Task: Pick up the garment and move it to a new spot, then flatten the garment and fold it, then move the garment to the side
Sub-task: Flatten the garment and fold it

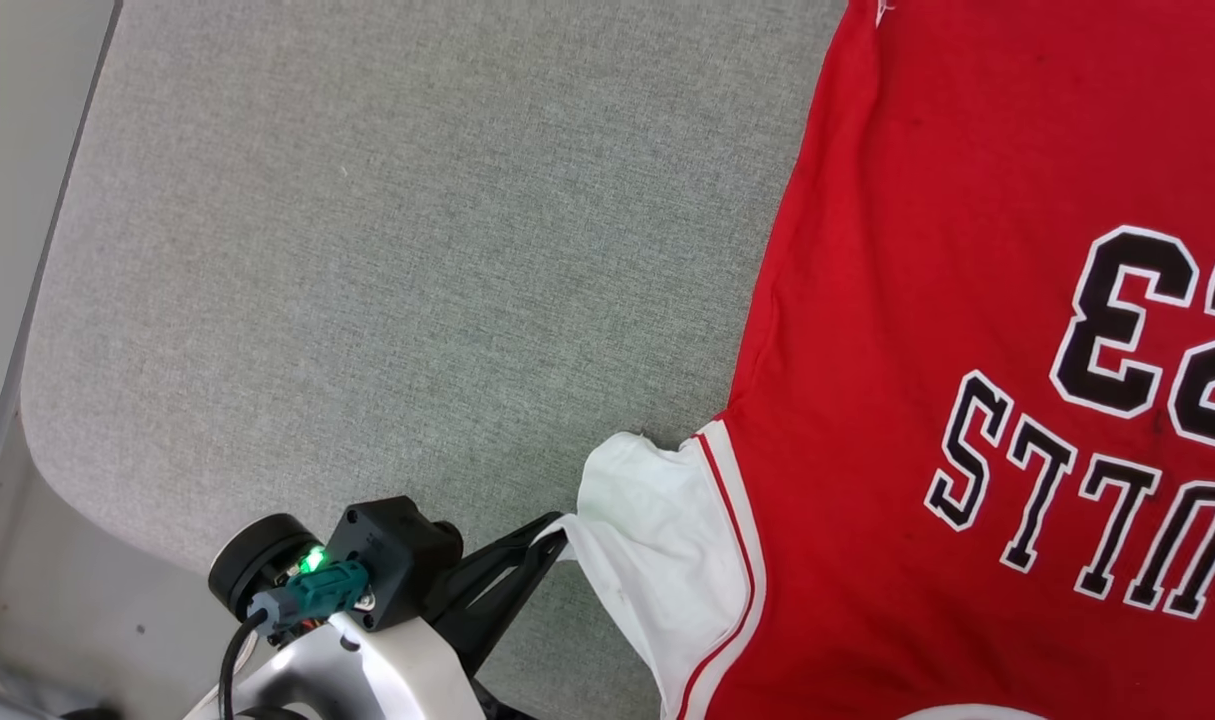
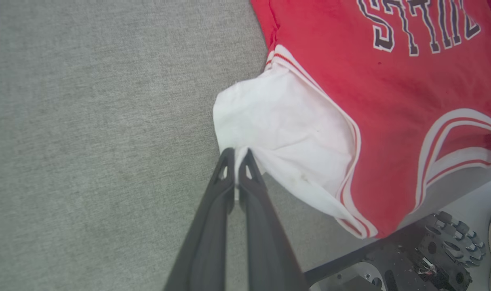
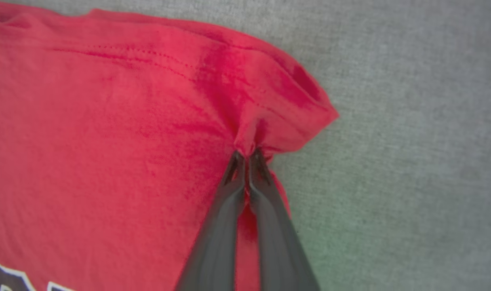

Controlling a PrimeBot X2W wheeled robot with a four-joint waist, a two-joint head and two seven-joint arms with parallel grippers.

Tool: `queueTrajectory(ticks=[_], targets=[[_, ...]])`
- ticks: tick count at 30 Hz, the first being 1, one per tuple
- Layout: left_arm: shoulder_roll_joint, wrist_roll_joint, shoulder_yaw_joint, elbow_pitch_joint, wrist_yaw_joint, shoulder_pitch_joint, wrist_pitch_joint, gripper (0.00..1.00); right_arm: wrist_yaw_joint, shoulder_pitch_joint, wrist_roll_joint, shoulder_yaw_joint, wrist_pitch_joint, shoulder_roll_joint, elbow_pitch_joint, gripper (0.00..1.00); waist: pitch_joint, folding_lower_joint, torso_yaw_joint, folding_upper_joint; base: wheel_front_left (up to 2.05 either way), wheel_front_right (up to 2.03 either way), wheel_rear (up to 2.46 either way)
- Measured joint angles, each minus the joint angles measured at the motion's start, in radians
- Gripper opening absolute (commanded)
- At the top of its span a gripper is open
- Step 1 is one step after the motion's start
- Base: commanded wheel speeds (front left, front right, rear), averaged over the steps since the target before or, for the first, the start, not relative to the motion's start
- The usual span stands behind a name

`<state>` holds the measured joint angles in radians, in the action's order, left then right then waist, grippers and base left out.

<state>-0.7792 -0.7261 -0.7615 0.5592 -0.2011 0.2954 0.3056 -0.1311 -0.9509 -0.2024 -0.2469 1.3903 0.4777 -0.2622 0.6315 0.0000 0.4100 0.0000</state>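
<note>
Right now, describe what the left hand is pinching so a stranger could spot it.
A red garment with black lettering lies on the grey surface. Its white sleeve sticks out toward the robot's left, pinched by the left hand. It is crumpled plain white, edged with red-striped trim.

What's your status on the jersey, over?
Left gripper shut on the white sleeve of the jersey. Right gripper shut on its red corner. Jersey spread on the grey surface, lettering up. Nothing in the way.
</note>
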Motion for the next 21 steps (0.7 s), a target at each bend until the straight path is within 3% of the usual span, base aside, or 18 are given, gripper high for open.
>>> queueTrajectory(ticks=[10, 21], targets=[[-0.003, -0.017, 0.021, -0.036, -0.003, 0.000, -0.018, 0.00, 0.000, 0.102, -0.045, 0.024, -0.092, 0.010, -0.039, 0.00, -0.080, 0.0000, -0.047, 0.0000, 0.00, 0.00, 0.00], [-0.039, -0.043, 0.039, -0.066, -0.030, -0.027, -0.008, 0.00, 0.000, 0.296, -0.156, 0.065, -0.164, 0.007, -0.065, 0.00, -0.223, 0.0000, -0.145, 0.0000, 0.00, 0.00, 0.00]])
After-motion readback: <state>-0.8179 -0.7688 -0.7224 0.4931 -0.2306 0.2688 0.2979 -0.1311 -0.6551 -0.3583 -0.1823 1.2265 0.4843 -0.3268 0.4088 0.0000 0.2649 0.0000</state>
